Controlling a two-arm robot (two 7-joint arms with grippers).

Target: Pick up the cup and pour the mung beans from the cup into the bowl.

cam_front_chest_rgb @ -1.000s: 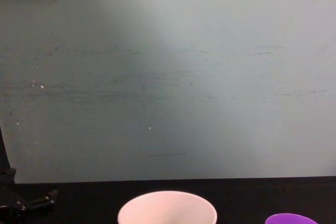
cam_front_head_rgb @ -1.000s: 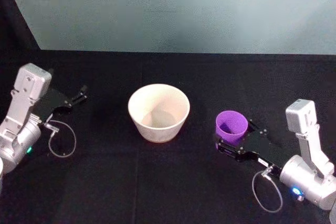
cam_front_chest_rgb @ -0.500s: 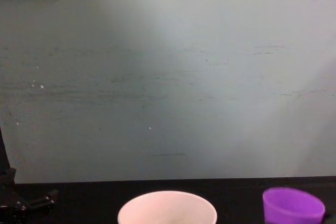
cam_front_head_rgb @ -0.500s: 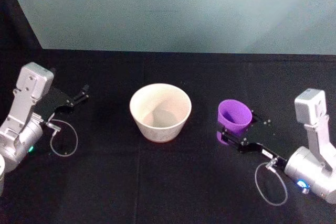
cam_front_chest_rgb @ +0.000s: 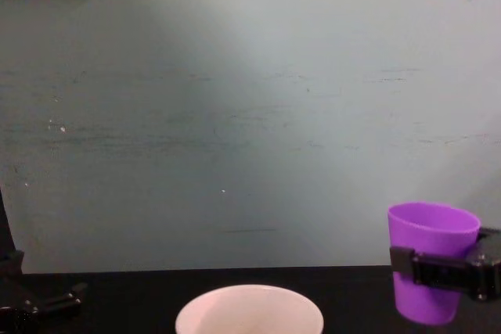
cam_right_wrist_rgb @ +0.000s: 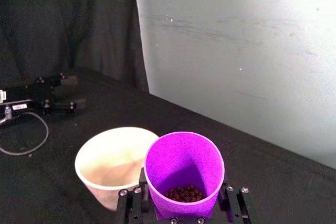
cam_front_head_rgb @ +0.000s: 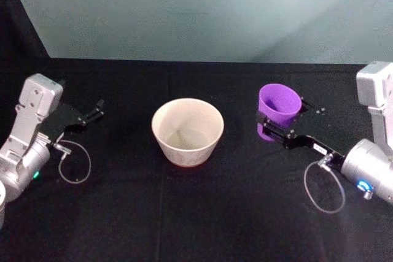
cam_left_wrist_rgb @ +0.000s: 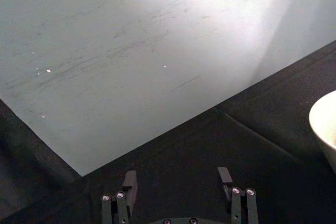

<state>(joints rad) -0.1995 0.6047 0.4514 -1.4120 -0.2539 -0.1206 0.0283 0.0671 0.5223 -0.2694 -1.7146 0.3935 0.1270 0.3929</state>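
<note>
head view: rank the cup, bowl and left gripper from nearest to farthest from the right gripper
1. the cup, on the right, clamped in the right gripper itself.
2. the bowl, in the middle, to the cup's left.
3. the left gripper, open, far over on the left side.

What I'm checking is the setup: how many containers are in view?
2: the white bowl at the middle of the table, and the purple cup to its right, held by the right gripper.

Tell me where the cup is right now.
In the head view the cup is held upright by the right gripper on the robot's right side, beside the bowl but not touching it, with mung beans inside.
</note>
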